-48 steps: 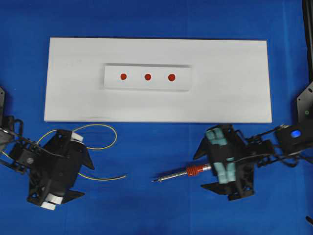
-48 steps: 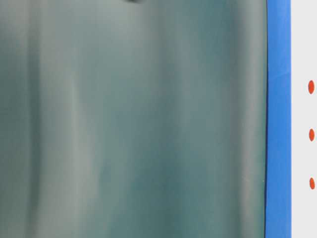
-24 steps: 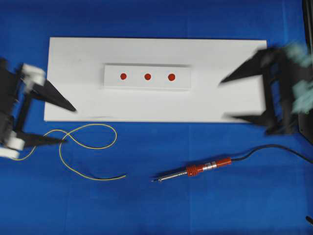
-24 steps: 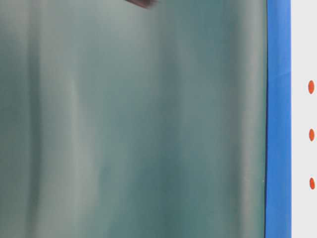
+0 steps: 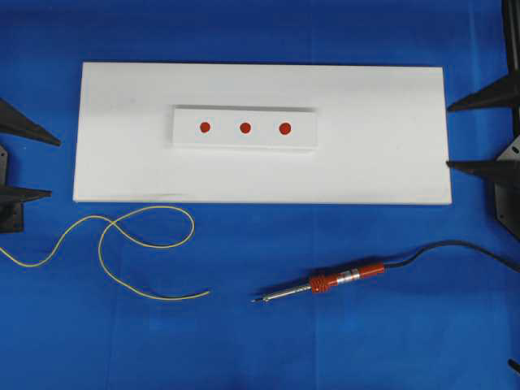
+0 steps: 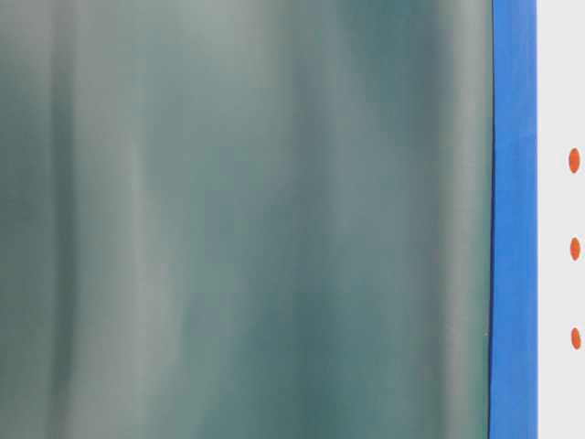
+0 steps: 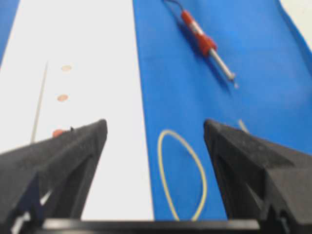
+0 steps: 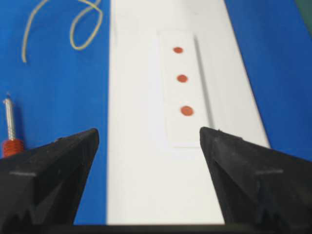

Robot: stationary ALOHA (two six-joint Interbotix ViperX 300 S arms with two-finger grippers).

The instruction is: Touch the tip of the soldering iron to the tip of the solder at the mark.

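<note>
Even, bright light fills the overhead view, which is sharp throughout; the flat white rectangular board (image 5: pixel 260 134) casts only a faint shadow along its lower edge, and the small raised white block with three red dots (image 5: pixel 244 128) shows a thin soft shadow along its top. The table-level view is almost wholly a defocused grey-green blur beside a narrow strip of the saturated blue cloth (image 6: pixel 514 219). Both wrist views are soft: the board near the black fingertips (image 7: pixel 58 161) looks overexposed, and those fingertips are blurred.
</note>
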